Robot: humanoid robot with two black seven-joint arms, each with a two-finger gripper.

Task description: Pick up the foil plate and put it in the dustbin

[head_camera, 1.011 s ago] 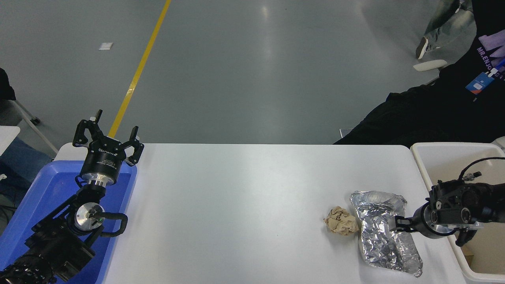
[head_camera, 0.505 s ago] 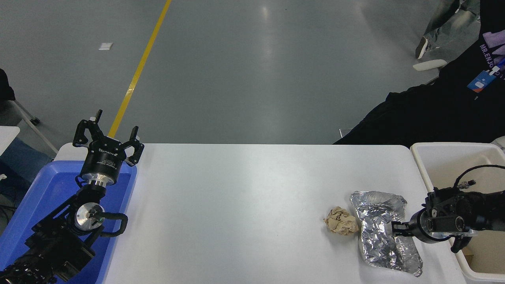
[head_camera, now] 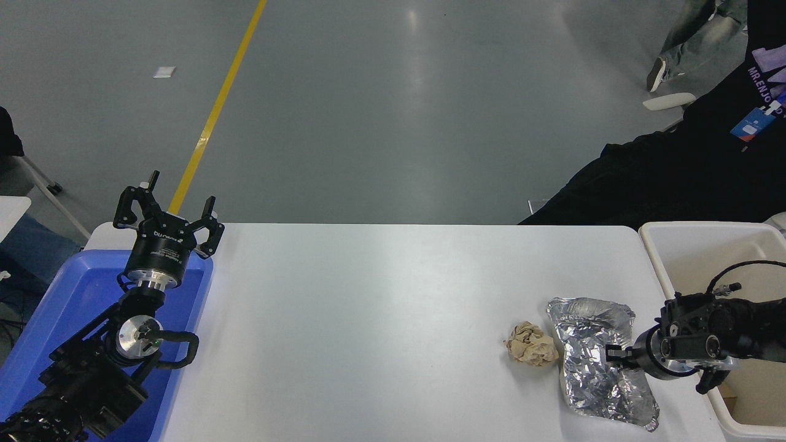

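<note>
Foil plate (head_camera: 599, 359) beside paper ball (head_camera: 531, 352), right claw (head_camera: 614, 355) over it – grip unclear (fingers hidden)

dustbin (head_camera: 656, 258) cut by right edge, right claw (head_camera: 615, 356) grip unclear

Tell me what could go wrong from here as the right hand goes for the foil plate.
1. The right hand meets the foil plate at its right edge; crumpled foil may bend or slip from such a hold.
2. The paper ball sits right against the plate's left side, so it could get dragged or knocked.
3. The dustbin rim stands beside the plate; the wide plate might catch on it.
</note>
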